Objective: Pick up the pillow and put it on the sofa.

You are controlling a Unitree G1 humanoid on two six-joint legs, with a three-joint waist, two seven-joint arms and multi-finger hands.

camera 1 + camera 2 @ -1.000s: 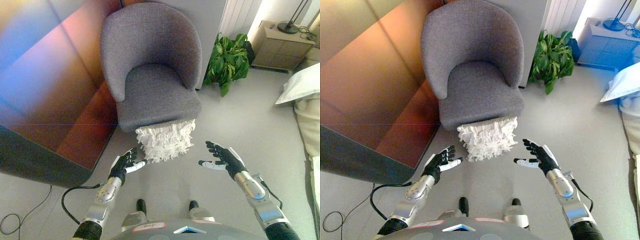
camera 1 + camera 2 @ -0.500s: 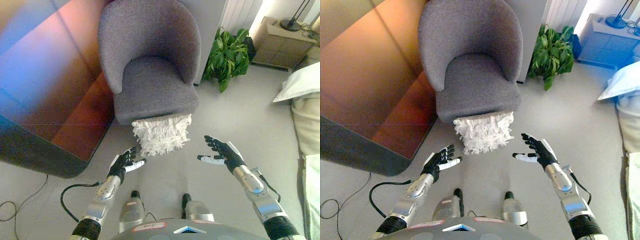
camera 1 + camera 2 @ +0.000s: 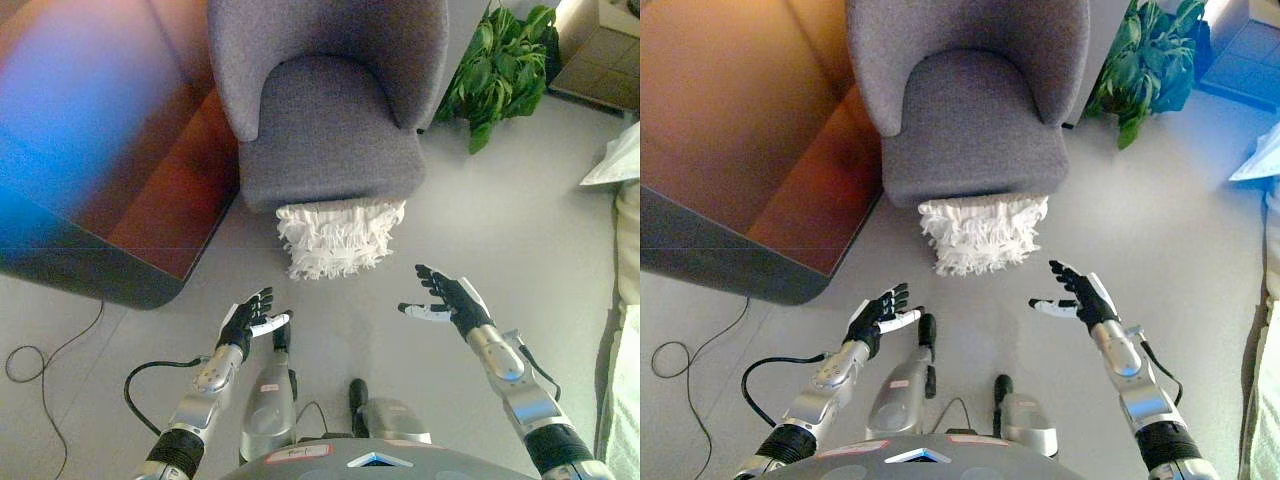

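Observation:
A white, frilly pillow (image 3: 338, 236) leans on the floor against the front of a grey armchair (image 3: 328, 110), the sofa of the task. My left hand (image 3: 247, 320) is open, low and to the left of the pillow, apart from it. My right hand (image 3: 447, 298) is open, low and to the right of the pillow, apart from it. Both hands are empty, palms turned inward. The pillow also shows in the right eye view (image 3: 983, 233), with the left hand (image 3: 878, 313) and right hand (image 3: 1077, 294) on either side below it.
A brown wooden panel with a dark edge (image 3: 90, 170) fills the left. A green potted plant (image 3: 505, 68) stands right of the armchair. White bedding (image 3: 622, 200) lies along the right edge. Grey floor surrounds the pillow.
The camera has moved closer and tilted down, so the armchair and pillow sit higher in view. Both hands stay open and spread, still apart from the pillow.

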